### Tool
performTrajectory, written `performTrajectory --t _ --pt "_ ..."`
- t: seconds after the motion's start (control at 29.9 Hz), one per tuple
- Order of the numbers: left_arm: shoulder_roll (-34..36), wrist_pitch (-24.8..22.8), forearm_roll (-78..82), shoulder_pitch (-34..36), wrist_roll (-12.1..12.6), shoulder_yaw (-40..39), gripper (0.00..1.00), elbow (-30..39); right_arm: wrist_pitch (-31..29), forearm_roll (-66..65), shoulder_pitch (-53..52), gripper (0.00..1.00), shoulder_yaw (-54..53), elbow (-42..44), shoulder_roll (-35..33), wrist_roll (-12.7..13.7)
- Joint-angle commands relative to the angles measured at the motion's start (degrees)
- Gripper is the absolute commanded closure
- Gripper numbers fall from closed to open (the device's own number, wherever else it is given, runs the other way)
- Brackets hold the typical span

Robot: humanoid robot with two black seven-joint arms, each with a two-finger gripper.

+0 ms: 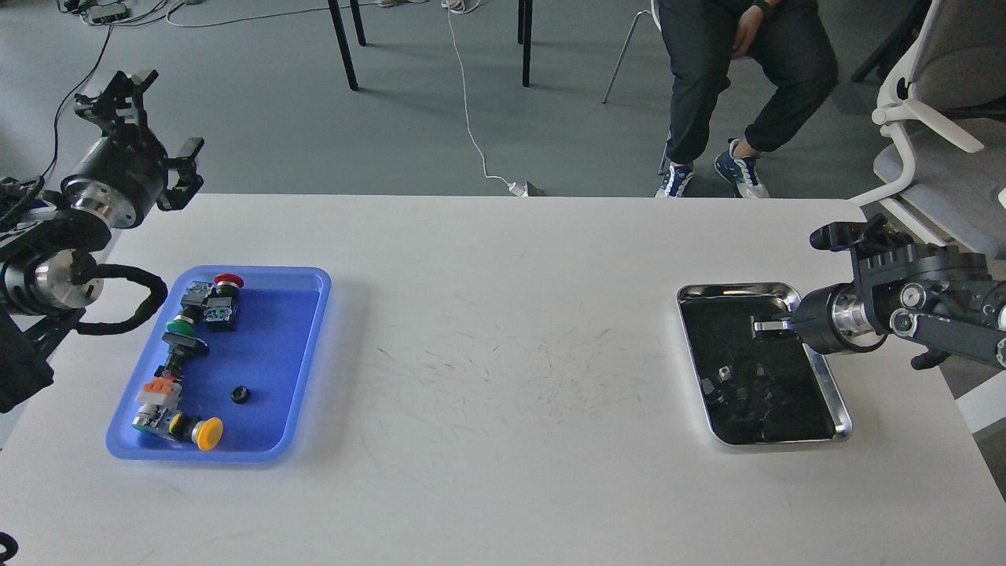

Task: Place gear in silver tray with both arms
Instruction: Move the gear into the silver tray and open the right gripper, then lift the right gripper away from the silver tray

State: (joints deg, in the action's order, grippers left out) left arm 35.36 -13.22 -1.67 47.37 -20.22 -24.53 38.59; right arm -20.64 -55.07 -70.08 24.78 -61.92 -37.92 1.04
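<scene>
Head view: left pincer apart beyond table edge; right pincer, state unclear, over silver tray

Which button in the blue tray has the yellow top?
The yellow button, at the blue tray's near end, closest to the robot. The red button sits at the far end, and the green button lies between them.
</scene>
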Motion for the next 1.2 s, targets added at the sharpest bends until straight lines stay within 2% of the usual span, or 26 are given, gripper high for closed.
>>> performTrajectory --t 0.0,0.07,0.13,0.17,0.33,0.5,0.63,0.77,0.87,1.07,1.17 --pt "0.06 -0.05 0.00 0.00 -0.08 0.01 0.02 0.00 0.08 -0.03 0.30 0.88 0.01 -0.05 0.12 0.01" --pt "0.06 0.04 0.00 0.00 -0.08 0.01 0.02 0.00 0.43 -0.03 0.30 0.73 -0.08 0.04 0.21 0.01" --pt "0.06 0.04 0.00 0.00 -0.08 0.01 0.02 0.00 1.30 0.14 0.30 0.40 -0.08 0.13 0.39 0.01" --pt "0.06 0.04 0.00 0.00 -0.08 0.01 0.02 0.00 1.66 0.32 0.30 0.30 -0.26 0.13 0.47 0.01" --pt "0.24 -0.05 0.00 0.09 -0.08 0.01 0.02 0.00 1.49 0.49 0.12 0.06 -4.81 -0.13 0.04 0.01" --pt "0.94 -0.14 0.00 0.53 0.10 0.36 0.02 -0.09 0.96 0.58 0.12 0.05 -13.25 -0.84 -1.37 0.10" --pt "2.95 -0.49 1.22 0.79 0.19 0.54 0.02 0.52 1.22 1.19 0.65 0.05 -24.49 -0.40 -4.88 -0.08" --pt "7.61 -0.84 7.89 0.79 0.01 0.36 0.02 4.11 1.66 11.09 2.67 0.05 -35.30 1.18 -5.59 -0.17" --pt "12.44 -0.58 12.03 0.88 0.10 0.10 0.02 11.31 1.84 24.35 3.55 0.05 -40.93 4.07 -6.29 -0.25" --pt "22.55 0.48 25.45 1.32 0.36 -0.16 0.02 33.88 1.22 53.01 6.70 0.05 -48.32 13.56 -6.47 -1.65" --pt "24.76 1.70 35.12 1.23 0.62 -0.08 0.02 43.91 -0.09 63.13 9.52 0.05 -50.96 17.17 -7.08 -2.71"
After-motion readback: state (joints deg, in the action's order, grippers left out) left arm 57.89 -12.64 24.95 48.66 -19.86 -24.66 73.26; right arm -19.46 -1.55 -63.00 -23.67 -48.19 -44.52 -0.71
